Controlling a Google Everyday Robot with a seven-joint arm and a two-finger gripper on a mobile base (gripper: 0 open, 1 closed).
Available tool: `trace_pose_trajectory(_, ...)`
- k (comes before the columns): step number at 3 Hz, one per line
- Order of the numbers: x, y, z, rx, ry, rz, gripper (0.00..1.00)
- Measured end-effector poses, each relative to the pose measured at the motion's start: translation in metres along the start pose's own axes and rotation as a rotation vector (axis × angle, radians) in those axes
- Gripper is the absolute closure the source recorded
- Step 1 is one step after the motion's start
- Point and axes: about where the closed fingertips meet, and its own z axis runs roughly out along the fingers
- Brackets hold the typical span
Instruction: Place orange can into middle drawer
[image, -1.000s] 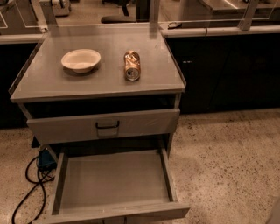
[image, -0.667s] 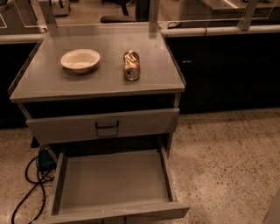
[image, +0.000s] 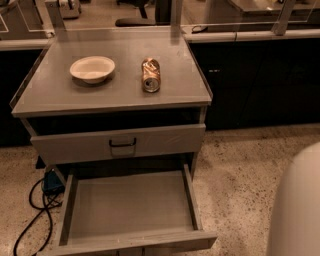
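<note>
- The orange can (image: 150, 75) lies on its side on the surface (image: 60, 95), right of centre, with one end towards the camera. It is not yet in the middle drawer (image: 130, 207), which stands pulled out below with nothing in it.
- The end effector is out of view, so whether it is apart or together cannot be told. Only a pale rounded shape (image: 297, 205) shows at the lower right, probably part of the robot.
- Rolling is the main risk. On its side, the can would likely roll sideways if nudged off-centre, either towards the white bowl (image: 92, 68) or towards the right edge of the surface, where no raised lip can be made out.
- A poor grip could let it slip. The can looks dented and shiny, so a squeeze across the round body may skid or crush it further.
- A bad release is another risk. The drawer walls are low, so a can let go from high up, or near the front edge, could bounce or roll out onto the speckled floor (image: 240, 160).
- The closed drawer front (image: 165, 140) with its black handle (image: 122, 145) sits between surface and open drawer. A straight descent from the can would strike the surface's front edge, so the path likely has to come outwards first.
- The bowl is well apart from the can and should not hinder a grasp.
- Black cables (image: 30, 210) lie on the floor left of the drawer, clear of the arm's likely route.
</note>
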Motion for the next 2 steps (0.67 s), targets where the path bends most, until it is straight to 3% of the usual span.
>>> trace_pose_trajectory(1, 0.029, 0.006, 0.044, -0.060, 0.055, 0.005, 0.00)
trace_pose_trajectory(2, 0.023, 0.029, 0.086, -0.175, 0.049, -0.064, 0.00)
